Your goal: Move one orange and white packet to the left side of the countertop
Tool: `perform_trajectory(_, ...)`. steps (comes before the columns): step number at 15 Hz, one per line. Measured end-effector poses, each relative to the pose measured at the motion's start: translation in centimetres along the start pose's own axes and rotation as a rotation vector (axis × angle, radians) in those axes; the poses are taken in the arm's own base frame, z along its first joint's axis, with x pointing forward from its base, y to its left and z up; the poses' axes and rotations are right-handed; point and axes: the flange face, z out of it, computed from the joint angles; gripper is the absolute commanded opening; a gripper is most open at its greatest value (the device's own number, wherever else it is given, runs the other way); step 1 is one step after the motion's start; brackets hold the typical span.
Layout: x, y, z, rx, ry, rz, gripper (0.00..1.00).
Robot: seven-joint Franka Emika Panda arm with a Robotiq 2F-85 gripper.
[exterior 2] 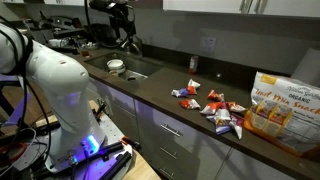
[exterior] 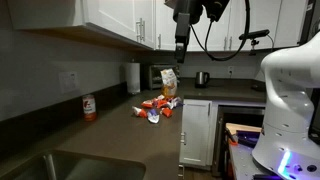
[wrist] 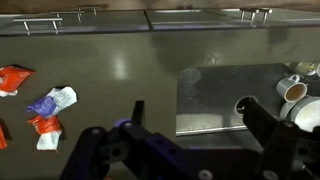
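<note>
Several orange and white packets lie in a loose pile on the dark countertop [exterior: 120, 125], seen in both exterior views [exterior: 158, 108] [exterior 2: 222, 112]. In the wrist view, orange and white packets [wrist: 45, 130] lie at the left edge, with another [wrist: 12, 78] above them. My gripper [wrist: 200, 125] is open and empty, high above the counter [exterior: 181, 42], over the sink area [exterior 2: 127, 38] and well away from the packets.
A steel sink [wrist: 230, 95] holds cups [wrist: 293, 88], and a bowl [exterior 2: 116, 66] sits in it. A large snack bag [exterior: 169, 80] stands behind the pile. An orange-red bottle with a white label [exterior: 89, 107] stands by the wall. A paper towel roll [exterior: 133, 77] and a kettle [exterior: 201, 78] stand further back.
</note>
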Motion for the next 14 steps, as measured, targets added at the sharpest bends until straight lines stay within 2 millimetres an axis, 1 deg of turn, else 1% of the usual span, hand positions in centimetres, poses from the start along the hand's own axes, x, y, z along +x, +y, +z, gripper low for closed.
perform_trajectory(11,0.0,0.0,0.0,0.0,0.0,0.0,1.0)
perform_trajectory(14,0.2,0.56,0.0,-0.015,0.006,0.009,1.0)
